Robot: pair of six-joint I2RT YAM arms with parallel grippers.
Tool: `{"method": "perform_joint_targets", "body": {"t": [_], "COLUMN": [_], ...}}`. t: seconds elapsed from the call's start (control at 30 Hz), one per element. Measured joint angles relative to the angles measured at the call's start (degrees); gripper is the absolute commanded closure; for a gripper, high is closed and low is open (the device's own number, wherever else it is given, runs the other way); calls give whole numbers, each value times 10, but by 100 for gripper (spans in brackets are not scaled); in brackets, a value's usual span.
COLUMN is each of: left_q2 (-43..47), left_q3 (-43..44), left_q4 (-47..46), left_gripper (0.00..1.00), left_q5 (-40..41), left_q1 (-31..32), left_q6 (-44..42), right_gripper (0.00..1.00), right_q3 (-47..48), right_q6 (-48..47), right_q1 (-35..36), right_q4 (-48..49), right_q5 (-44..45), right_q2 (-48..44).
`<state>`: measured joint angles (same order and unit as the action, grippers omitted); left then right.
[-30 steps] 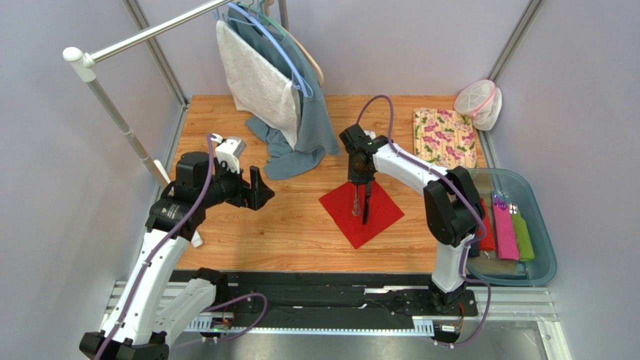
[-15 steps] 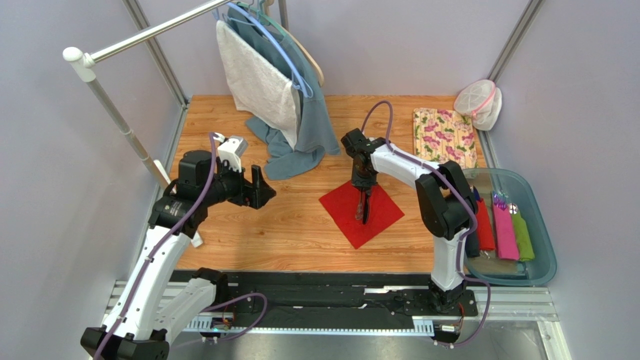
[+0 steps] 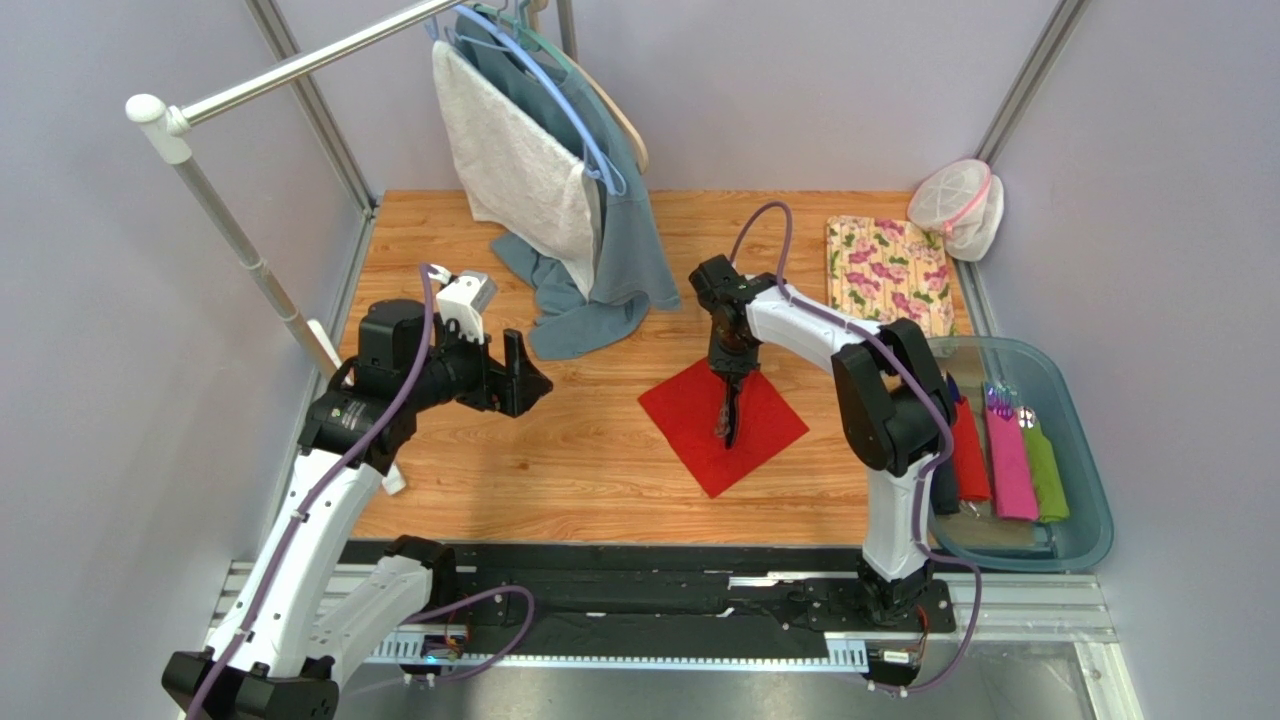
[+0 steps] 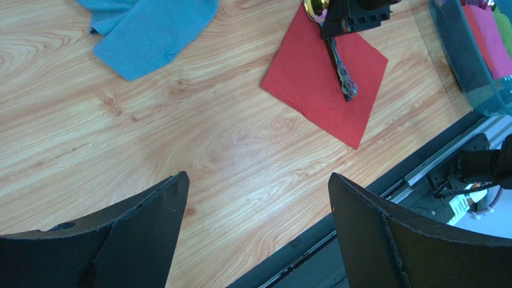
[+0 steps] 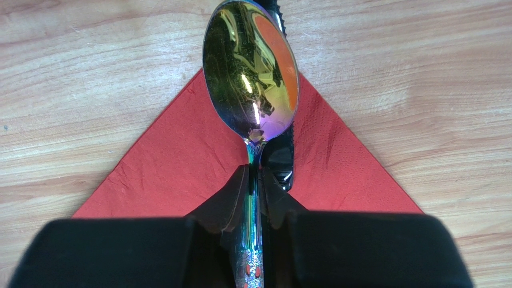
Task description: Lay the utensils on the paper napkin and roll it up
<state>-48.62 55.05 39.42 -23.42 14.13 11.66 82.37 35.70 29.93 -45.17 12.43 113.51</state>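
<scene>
The red paper napkin (image 3: 759,435) (image 4: 312,90) (image 5: 168,168) lies flat as a diamond on the wooden table. Low over its far corner, my right gripper (image 3: 730,369) (image 5: 253,173) is shut on the thin handle of an iridescent spoon (image 5: 250,72) (image 4: 315,7). The spoon's bowl points past the napkin's tip. A dark knife (image 5: 280,163) lies under the spoon. Both handles (image 4: 344,75) stretch along the napkin's middle. My left gripper (image 3: 519,375) (image 4: 255,180) hovers open and empty over bare wood, well left of the napkin.
A blue towel (image 3: 601,285) hangs from hangers on a rack and drapes onto the table behind the napkin. A floral cloth (image 3: 890,273) and a mesh bag (image 3: 962,203) lie at the back right. A teal bin (image 3: 1085,450) with coloured rolls sits right.
My right gripper has come down and a little to the right, bringing the spoon onto the napkin. The left arm has hardly moved.
</scene>
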Motion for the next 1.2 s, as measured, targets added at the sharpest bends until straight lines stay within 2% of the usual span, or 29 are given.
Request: {"method": "perform_joint_targets", "body": {"t": [0.33,0.57,0.67,0.7,0.9,0.93,0.97,1.0,1.07,1.2], "left_q2": [0,2,4,5,21,28,34,37,33,-21], "left_q3": [0,0,0,0,-2,-6,-10,-16,-30,-55], "left_q4": [0,0,-1,-1,-14,-21,-26,-30,-41,-74], "left_gripper": [4,1,1,1,3,4,5,8,13,25], "left_q5": [0,-3,-17,-21,-99,-112,-121,-125,-124,-111], "left_q1": [0,0,0,0,3,14,33,57,133,263], "left_q6": [0,-8,-37,-49,-172,-201,-228,-254,-308,-393], "right_gripper": [81,71,65,60,56,53,42,37,30,22], "right_q3": [2,3,3,3,2,-1,-5,-10,-32,-79], "right_q6": [0,-6,-21,-25,-104,-124,-147,-164,-202,-272], "right_q1": [0,0,0,0,-7,-10,-16,-22,-45,-112], "right_q4": [1,0,-2,-3,-2,0,1,2,5,-11], "right_q5": [-6,-31,-54,-60,-125,-143,-163,-182,-236,-348], "right_q2": [9,7,-8,-16,-124,-145,-165,-181,-210,-225]}}
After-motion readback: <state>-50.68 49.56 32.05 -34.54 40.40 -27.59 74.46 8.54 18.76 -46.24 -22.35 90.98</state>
